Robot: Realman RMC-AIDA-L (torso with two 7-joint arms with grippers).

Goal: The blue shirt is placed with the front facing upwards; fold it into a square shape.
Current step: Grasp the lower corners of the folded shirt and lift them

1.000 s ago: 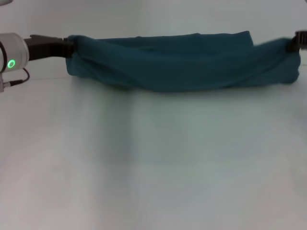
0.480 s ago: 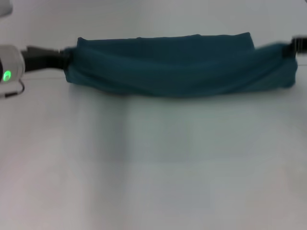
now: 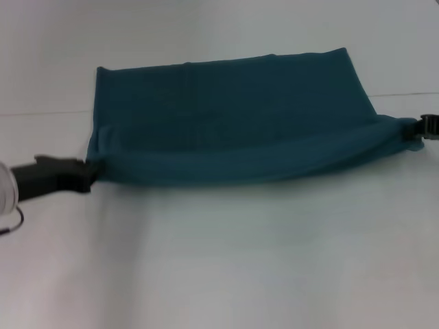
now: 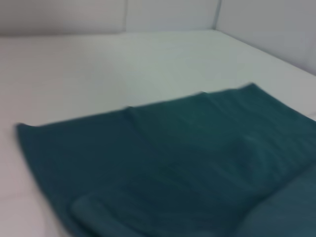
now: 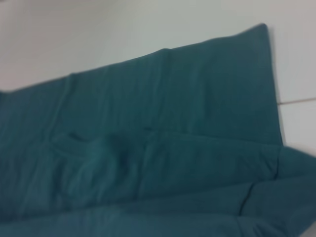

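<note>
1. White and smooth, the flat table surface (image 3: pixel 226 260) filled most of the head view and carried the garment across its far half.
2. The blue shirt (image 3: pixel 226 116), a large dark teal cotton piece, lay spread as a wide flat band across the table, its far edge straight and its near edge gathered into a thick rolled fold running from one gripper to the other. Only plain teal cloth showed; no lettering was visible. Both wrist views showed layered folds of the same cloth lying on the white surface.
3. The left gripper (image 3: pixel 88 175), black and mounted on a white arm, was low over the table at the near left corner of the shirt, its fingers pinched together on the gathered cloth there.
4. The right gripper (image 3: pixel 421 130), a small black tip at the picture's right edge, met the near right corner of the shirt, where the fabric drew to a point; it appeared clamped on that corner.
</note>
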